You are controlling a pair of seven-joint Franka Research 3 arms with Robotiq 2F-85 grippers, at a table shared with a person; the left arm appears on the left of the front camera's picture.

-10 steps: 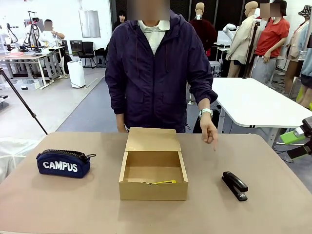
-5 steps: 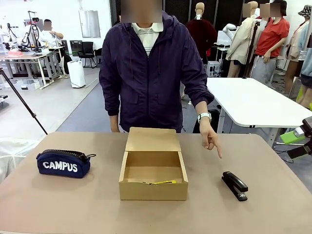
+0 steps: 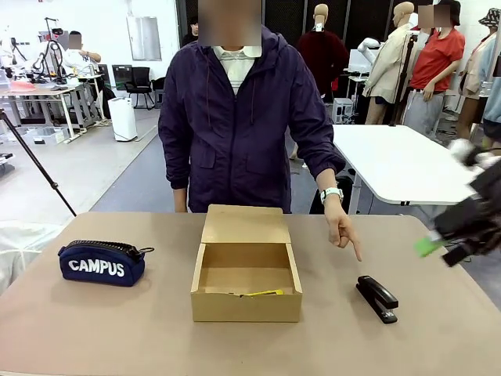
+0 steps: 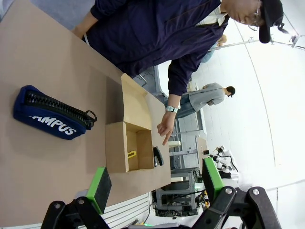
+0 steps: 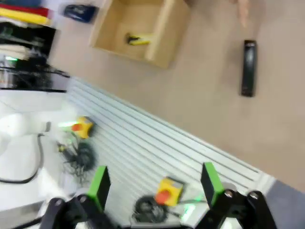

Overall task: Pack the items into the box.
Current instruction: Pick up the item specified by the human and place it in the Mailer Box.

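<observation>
One desk (image 3: 117, 329) carries everything. Box (image 3: 246, 307): desk centre, flap lid open toward the far edge. CAMPUS pouch (image 3: 102, 264): near the left edge. Left gripper (image 4: 156, 183) and right gripper (image 5: 155, 183): fingers spread, empty. Person's hand (image 3: 342, 229): pointing down toward the stapler (image 3: 377, 298), which lies between the box and the right edge. Utility knife (image 3: 262, 294): inside the box, at its near wall.

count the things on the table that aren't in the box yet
2. The navy CAMPUS pouch lies left of the box; the black stapler lies right of it, just below the person's pointing hand. The box's raised lid could hide something small behind it.
</observation>
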